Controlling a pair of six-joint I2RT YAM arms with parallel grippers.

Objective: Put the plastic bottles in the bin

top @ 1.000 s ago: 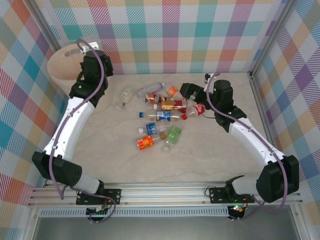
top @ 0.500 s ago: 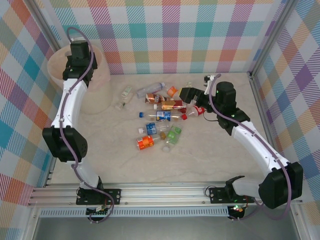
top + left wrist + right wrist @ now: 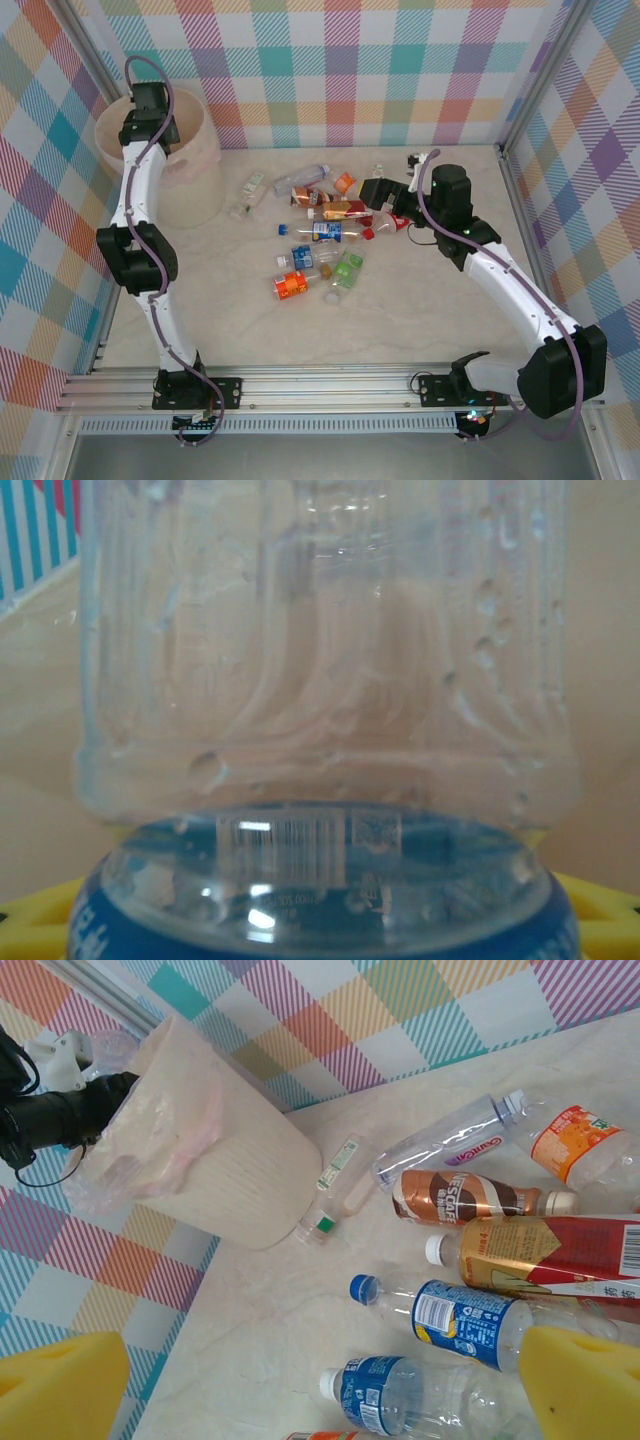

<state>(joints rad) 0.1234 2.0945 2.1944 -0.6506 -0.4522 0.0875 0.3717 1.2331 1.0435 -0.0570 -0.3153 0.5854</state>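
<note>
At the far left corner of the marbled tabletop (image 3: pixel 400 320), the bin (image 3: pixel 190 180) is stood close against the checked cloth walls (image 3: pixel 350 70). It is a tall round tub of pale pink-beige plastic, with a crinkled clear liner seen at its rim. Over its mouth the left pincer (image 3: pixel 148 105) is held, closed on a clear ribbed bottle (image 3: pixel 320 680) with a blue label and a barcode.

The other plastic bottles (image 3: pixel 325 235) are strewn on their sides about the middle of the tabletop, apart from the bin. A slim clear one (image 3: pixel 340 1170) is seen nearest the bin's foot. Among the heap, a brown-labelled bottle (image 3: pixel 460 1197), a red-labelled one (image 3: pixel 560 1255), an orange-labelled one (image 3: pixel 575 1140) and a blue-capped one (image 3: pixel 450 1315) are packed side by side.

At the heap's right edge the right pincer (image 3: pixel 372 190) is poised with its jaws spread wide. Nothing is gripped between its yellow foam pads (image 3: pixel 60 1385).
</note>
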